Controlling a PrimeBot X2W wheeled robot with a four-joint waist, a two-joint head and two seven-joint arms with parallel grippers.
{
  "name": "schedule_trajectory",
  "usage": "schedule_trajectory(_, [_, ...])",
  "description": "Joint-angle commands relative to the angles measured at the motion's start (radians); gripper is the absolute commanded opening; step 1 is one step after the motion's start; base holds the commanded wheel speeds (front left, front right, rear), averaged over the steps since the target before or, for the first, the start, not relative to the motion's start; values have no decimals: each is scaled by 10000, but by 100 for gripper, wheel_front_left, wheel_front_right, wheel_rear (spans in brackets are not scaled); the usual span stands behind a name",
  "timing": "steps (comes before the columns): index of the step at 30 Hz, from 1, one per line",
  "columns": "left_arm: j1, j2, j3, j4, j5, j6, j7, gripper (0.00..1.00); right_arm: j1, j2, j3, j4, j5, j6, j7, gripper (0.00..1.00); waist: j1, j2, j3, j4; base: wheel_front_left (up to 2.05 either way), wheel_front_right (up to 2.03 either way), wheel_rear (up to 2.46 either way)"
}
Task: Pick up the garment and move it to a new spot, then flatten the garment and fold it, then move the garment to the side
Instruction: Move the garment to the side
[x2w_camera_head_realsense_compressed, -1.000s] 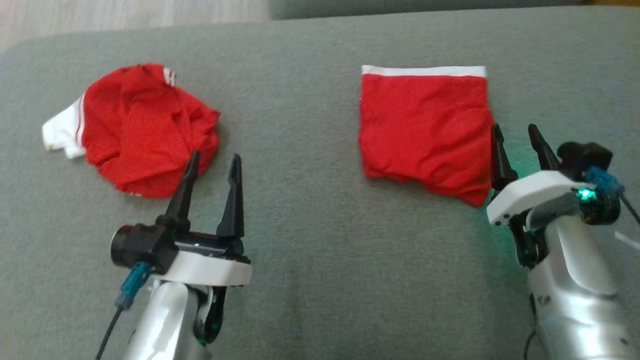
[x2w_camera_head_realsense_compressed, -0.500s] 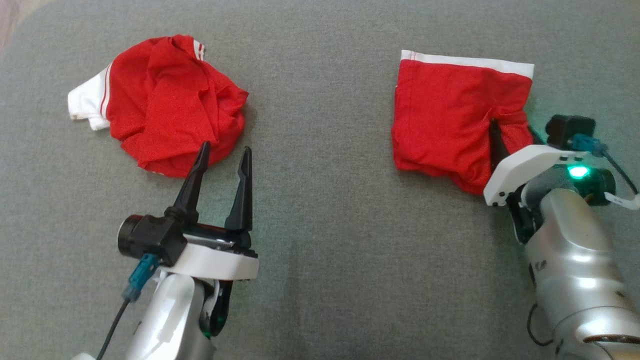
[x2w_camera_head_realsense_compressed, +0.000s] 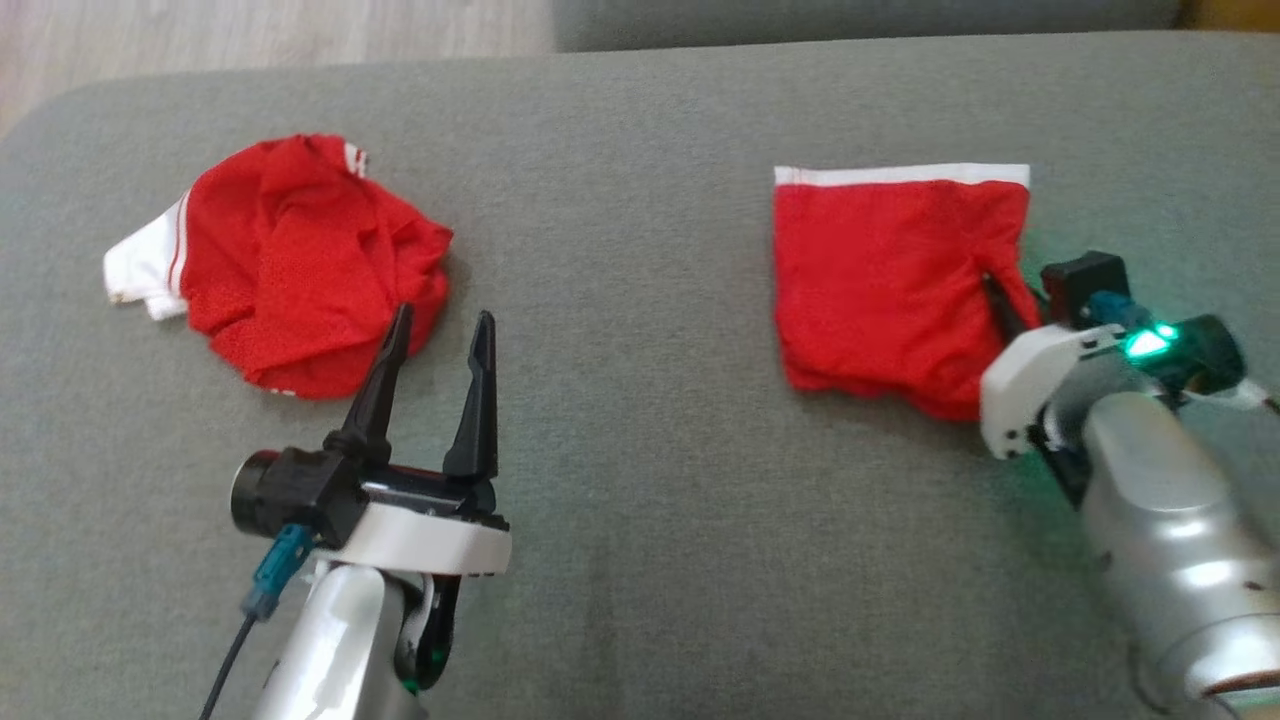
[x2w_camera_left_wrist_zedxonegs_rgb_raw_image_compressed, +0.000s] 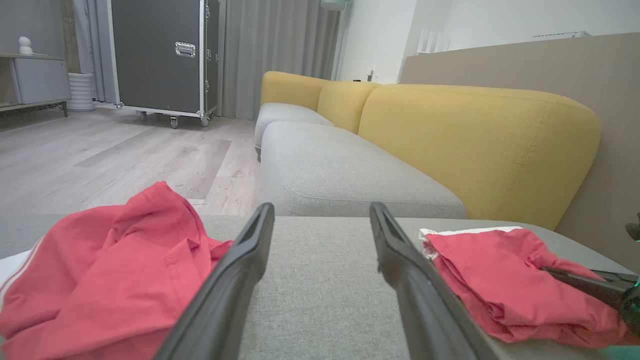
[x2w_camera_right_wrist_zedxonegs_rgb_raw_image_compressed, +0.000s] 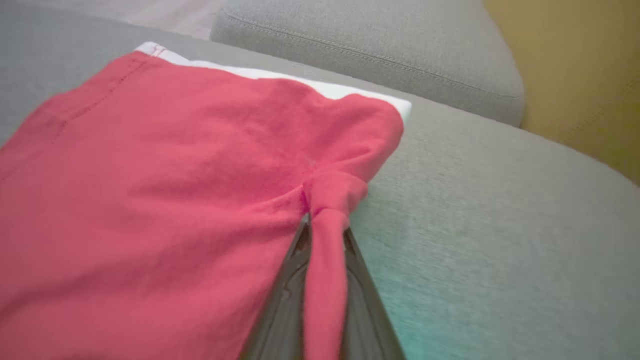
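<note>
Pinch on the right edge of the folded garment (x2w_camera_head_realsense_compressed: 880, 280), which lies flat on the grey cushion (x2w_camera_head_realsense_compressed: 640, 560).

My right claw (x2w_camera_right_wrist_zedxonegs_rgb_raw_image_compressed: 324, 225) is pressed together on a bunched tuck of red cloth at that garment's right edge, a little nearer to me than its white band (x2w_camera_head_realsense_compressed: 900, 175). Right of the garment there is bare cushion. Left of it lies a broad bare stretch, then my left claw (x2w_camera_head_realsense_compressed: 443, 315), spread wide with nothing between its fingers. Farther left, well apart from the garment, a crumpled red-and-white garment (x2w_camera_head_realsense_compressed: 300, 270) sits near the cushion's rounded corner. Beyond the garment's far edge a strip of cushion runs to the rim, then a second grey cushion (x2w_camera_left_wrist_zedxonegs_rgb_raw_image_compressed: 340, 175) and pale wooden floor (x2w_camera_left_wrist_zedxonegs_rgb_raw_image_compressed: 100, 155). A yellow backrest (x2w_camera_left_wrist_zedxonegs_rgb_raw_image_compressed: 475, 140) rises past the garment on the far right.
</note>
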Motion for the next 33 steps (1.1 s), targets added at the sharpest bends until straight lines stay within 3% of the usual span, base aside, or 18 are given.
schedule_trajectory(1, [-125,81,376,-372,8,41,-80,100,-479,-247,368,-193,-9,-9,-81,0,1,0,-81,-128,0,0,0])
schedule_trajectory(9, [-275,81,458,-540,107,-3,-80,100,-811,-2712,2311,178,59,-9,24,0,1,0,281,-272,0,0,0])
schedule_trajectory(15, [-542,81,479,-532,-16,-78,-80,100,-1173,-4496,2498,472,48,-9,-153,0,1,0,701,-100,0,0,0])
schedule_trajectory(20, [-724,81,524,-531,-45,-124,-80,100,-1254,-5227,1977,612,-154,-9,-88,0,1,0,954,57,0,0,0])
schedule_trajectory(28, [-885,81,550,-529,25,-179,-80,100,-1212,-5410,987,554,-523,-9,-34,0,1,0,1215,153,0,0,0])
schedule_trajectory(30, [-920,81,563,-497,39,-184,-80,100,-1212,-5349,749,511,-620,-9,-2,100,1,0,1211,137,0,0,0])
schedule_trajectory(33, [-929,81,608,-440,44,-186,-80,100,-1230,-5078,218,402,-603,-9,-30,100,1,0,1063,58,0,0,0])
